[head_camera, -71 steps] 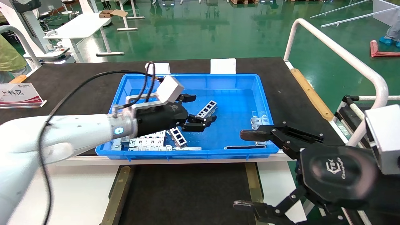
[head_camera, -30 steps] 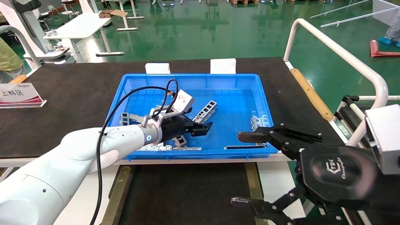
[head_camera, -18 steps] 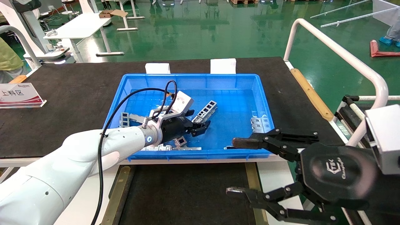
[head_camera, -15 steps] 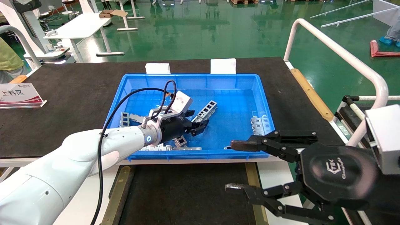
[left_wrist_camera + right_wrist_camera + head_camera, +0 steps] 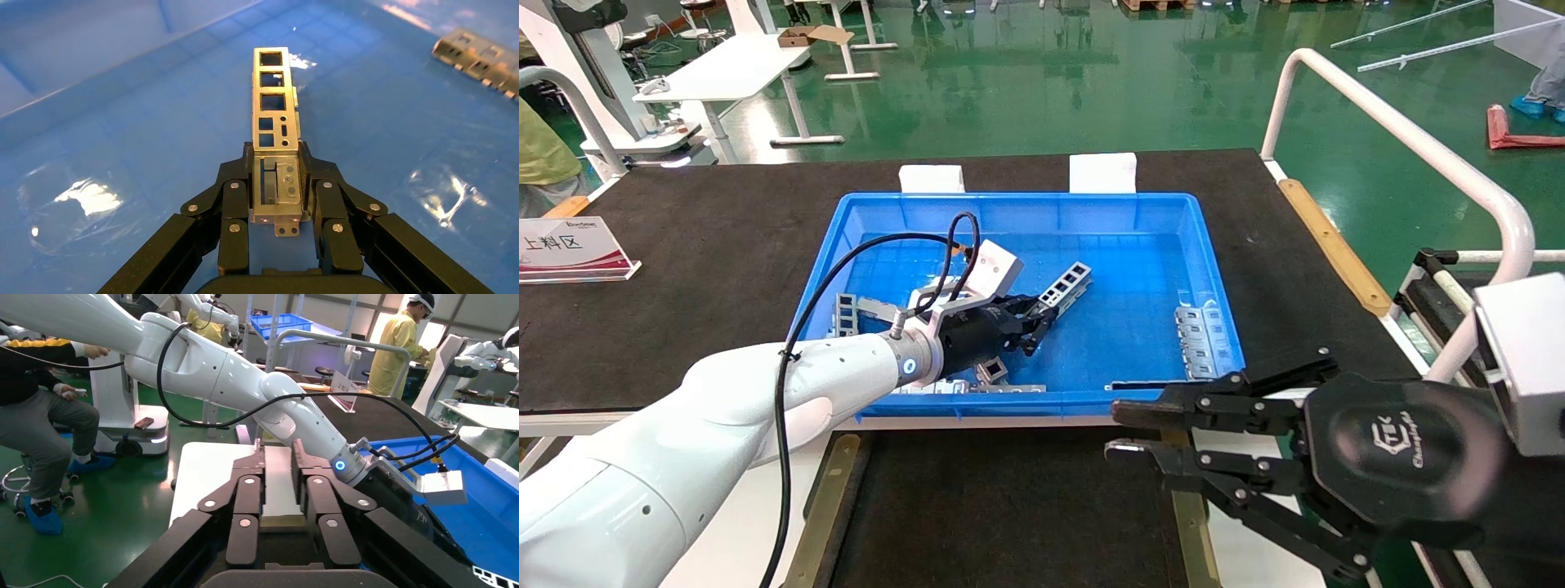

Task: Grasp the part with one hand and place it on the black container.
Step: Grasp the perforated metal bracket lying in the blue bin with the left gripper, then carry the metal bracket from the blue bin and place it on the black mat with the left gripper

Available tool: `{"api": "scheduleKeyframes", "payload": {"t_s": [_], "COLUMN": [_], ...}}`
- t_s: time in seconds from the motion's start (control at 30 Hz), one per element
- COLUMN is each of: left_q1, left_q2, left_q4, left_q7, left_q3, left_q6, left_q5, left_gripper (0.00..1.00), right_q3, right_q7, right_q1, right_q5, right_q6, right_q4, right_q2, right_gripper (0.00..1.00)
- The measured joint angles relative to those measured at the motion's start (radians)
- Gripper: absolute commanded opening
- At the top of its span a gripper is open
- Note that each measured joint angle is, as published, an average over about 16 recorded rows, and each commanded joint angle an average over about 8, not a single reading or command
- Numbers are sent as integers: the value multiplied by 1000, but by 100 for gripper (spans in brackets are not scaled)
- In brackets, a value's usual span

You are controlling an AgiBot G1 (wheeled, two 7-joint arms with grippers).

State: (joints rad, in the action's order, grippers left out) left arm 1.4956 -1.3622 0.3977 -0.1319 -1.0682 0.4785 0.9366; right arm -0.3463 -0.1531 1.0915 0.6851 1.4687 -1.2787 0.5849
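Note:
The part point(image 5: 1065, 287), a silver ladder-like channel bar, lies inside the blue bin point(image 5: 1215, 269). My left gripper point(image 5: 1035, 317) is shut on its near end, and the far end sticks out ahead. In the left wrist view the part point(image 5: 273, 104) sits clamped between the fingers point(image 5: 235, 202) of the left gripper point(image 5: 275, 165). My right gripper point(image 5: 1120, 430) hangs empty at the front right, over the right edge of the black container point(image 5: 1009, 506). Its fingers are drawn nearly together, and it also shows in the right wrist view point(image 5: 278, 459).
More ladder parts point(image 5: 846, 310) and flat tabbed plates point(image 5: 1197, 339) lie in the bin. Tan-gold strips point(image 5: 825, 506) edge the black container. A sign point(image 5: 568, 245) stands at the left and a white rail point(image 5: 1401, 139) at the right.
My left gripper has moved onto the part and shut on its near end, tilting it slightly. My right gripper's fingers have gone from wide open to nearly together.

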Motion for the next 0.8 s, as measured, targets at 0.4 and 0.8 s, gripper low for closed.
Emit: {"api": "scheduleKeyframes", "payload": {"t_s": [0.4, 0.8], "left_q1": [34, -25], "left_q2": [59, 254], "left_q4": [18, 195], "left_q7": [125, 179], "left_q3": [52, 100], "left_q6": [172, 459], "left_q5": [-116, -205], "left_gripper": [0, 0], "right_q3": [0, 0], "right_q7": [0, 0], "right_q1": [0, 0], "right_q5": [0, 0], "right_q6": [0, 0], "right_q4": [0, 0], "right_q2": [0, 0], "right_gripper": [0, 0]}}
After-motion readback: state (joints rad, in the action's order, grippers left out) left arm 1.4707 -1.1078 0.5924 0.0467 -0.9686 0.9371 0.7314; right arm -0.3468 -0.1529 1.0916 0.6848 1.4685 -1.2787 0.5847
